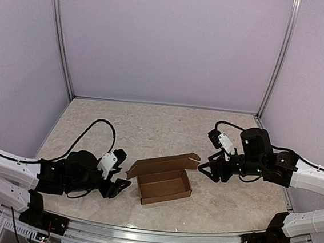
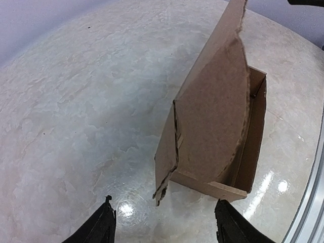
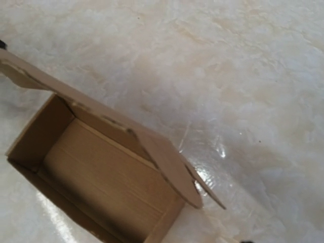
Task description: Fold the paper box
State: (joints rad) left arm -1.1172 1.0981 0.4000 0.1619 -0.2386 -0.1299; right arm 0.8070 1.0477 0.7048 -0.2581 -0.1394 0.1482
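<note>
Left gripper [image 1: 123, 170] hangs above the bench [image 1: 150, 123] toward the near left corner, its fingers spread with nothing between them. In its own wrist view we see both dark fingertips [image 2: 104, 223] apart over bare marbled surface, the left gripper [image 2: 164, 223] pointing at the box's end but not touching it. Right gripper [image 1: 202, 167] hangs toward the right edge of the bench, aimed inward; in the overhead view its jaws look spread and empty, just beside the tip of the raised lid, though we cannot tell whether they touch it.

Between the two sits the paper box [image 1: 164, 185] — plain brown cardboard, near the middle of the near edge and turned slightly askew to it. Its tray is formed and open at the top. The lid stands up along the far wall, side flaps loose, leaning a little over the opening — we see this from the right wrist [image 3: 101, 177] and, edge-on, from the left wrist [image 2: 212, 116].
</note>
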